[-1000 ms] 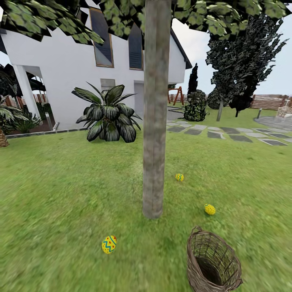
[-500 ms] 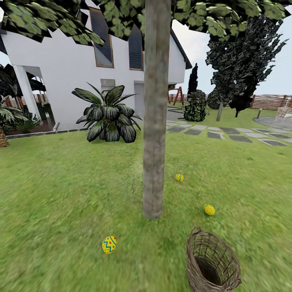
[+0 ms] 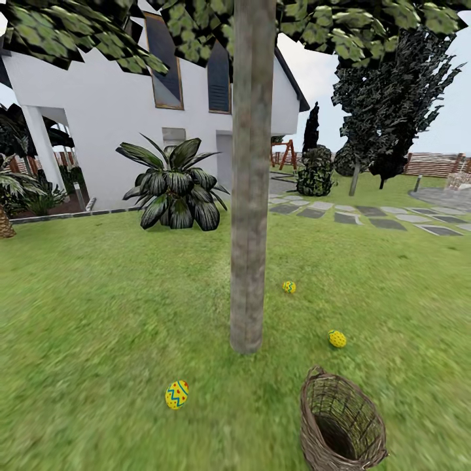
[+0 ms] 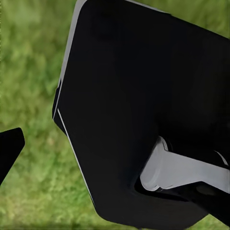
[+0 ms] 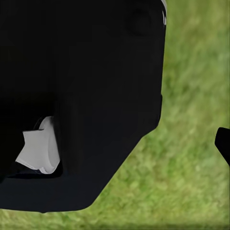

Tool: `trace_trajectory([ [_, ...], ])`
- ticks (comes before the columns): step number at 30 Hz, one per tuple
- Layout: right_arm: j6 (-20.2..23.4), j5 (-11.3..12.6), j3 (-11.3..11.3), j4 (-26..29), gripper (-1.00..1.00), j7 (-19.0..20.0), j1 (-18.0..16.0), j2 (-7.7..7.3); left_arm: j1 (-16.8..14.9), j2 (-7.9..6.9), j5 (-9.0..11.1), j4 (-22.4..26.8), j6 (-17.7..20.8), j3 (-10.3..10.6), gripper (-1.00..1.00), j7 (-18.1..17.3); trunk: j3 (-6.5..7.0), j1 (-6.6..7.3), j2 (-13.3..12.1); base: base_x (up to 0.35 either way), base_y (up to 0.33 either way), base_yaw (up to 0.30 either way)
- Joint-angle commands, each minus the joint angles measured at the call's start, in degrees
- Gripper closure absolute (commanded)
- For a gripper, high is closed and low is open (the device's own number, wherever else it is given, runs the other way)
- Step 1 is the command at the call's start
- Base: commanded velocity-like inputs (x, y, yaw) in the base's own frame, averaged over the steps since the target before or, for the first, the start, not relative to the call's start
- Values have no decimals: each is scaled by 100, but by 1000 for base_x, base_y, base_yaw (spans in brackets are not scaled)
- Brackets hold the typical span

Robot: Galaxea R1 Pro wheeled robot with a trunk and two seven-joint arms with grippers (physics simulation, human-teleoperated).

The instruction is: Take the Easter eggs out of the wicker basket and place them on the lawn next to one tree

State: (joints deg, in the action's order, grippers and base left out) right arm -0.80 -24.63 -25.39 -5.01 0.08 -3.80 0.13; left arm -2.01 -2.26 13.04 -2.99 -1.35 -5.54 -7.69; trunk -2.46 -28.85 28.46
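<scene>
Three yellow painted Easter eggs lie on the lawn (image 3: 91, 314) around the tree (image 3: 250, 196). One egg (image 3: 176, 394) is to the trunk's near left, one (image 3: 289, 286) is just right of it, and one (image 3: 337, 338) is to its near right. The brown wicker basket (image 3: 309, 399) stands at the lower right with a dark, empty inside. Each wrist view looks down at blurred grass past a black part of the robot. A dark fingertip (image 4: 7, 148) of my left gripper and a dark fingertip (image 5: 223, 143) of my right gripper each sit at their picture's edge, holding nothing.
A white house (image 3: 98, 98) and a spiky dark-leaved bush (image 3: 175, 186) stand behind the tree on the left. A grey stepping-stone path (image 3: 366, 216) runs to the right, with dark trees (image 3: 392, 98) and a wooden fence (image 3: 435, 163) beyond. Grass spreads wide to the left.
</scene>
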Motion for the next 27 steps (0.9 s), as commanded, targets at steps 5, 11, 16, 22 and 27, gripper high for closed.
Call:
trace_trajectory([
  [5,-8,-29,-54,11,-100,1,-7,-20,-10,6,23,-21,-14,-44,-100,-31,79,108,-191,0,0,0],
  [11,-10,-33,-56,27,-100,1,-7,-40,-10,37,23,-18,-9,-38,-100,-34,133,174,-312,0,0,0],
  [16,-17,-33,-62,66,-100,1,-7,-87,-10,7,42,-14,22,-71,-100,-33,133,174,-312,0,0,0],
  [22,-17,-33,-60,69,-100,1,-7,-92,-10,-5,35,-17,21,-54,-100,-39,133,174,-312,0,0,0],
  [27,-17,-36,-55,70,-100,1,-7,-92,-10,-2,32,-17,21,-55,-100,-40,133,174,-312,0,0,0],
])
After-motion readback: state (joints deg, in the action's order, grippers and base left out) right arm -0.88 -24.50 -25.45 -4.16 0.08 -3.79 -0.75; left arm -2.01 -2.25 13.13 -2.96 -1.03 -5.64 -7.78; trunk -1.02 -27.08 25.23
